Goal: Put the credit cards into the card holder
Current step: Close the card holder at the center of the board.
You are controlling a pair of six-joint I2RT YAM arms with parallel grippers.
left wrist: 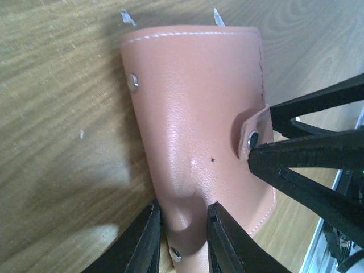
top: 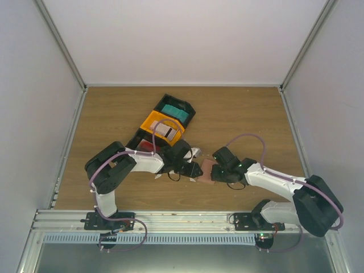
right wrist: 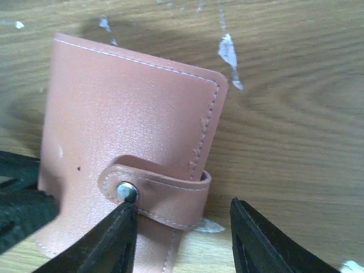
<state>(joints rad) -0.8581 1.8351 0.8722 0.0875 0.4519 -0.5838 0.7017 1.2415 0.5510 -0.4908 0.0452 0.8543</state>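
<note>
The salmon card holder lies folded shut on the table between both arms, its strap snapped closed. My left gripper is opening at its near edge, and the leather bulges between the fingers. My right gripper stands open astride the strap's end, one fingertip touching the snap, the other over bare wood. Credit cards lie in the tray: a teal one, a white one with marks, a red one.
The black-and-orange compartment tray sits just behind the left arm. Small white paper scraps lie on the wood around the holder. Grey walls enclose the table on three sides, and a metal rail runs along the near edge.
</note>
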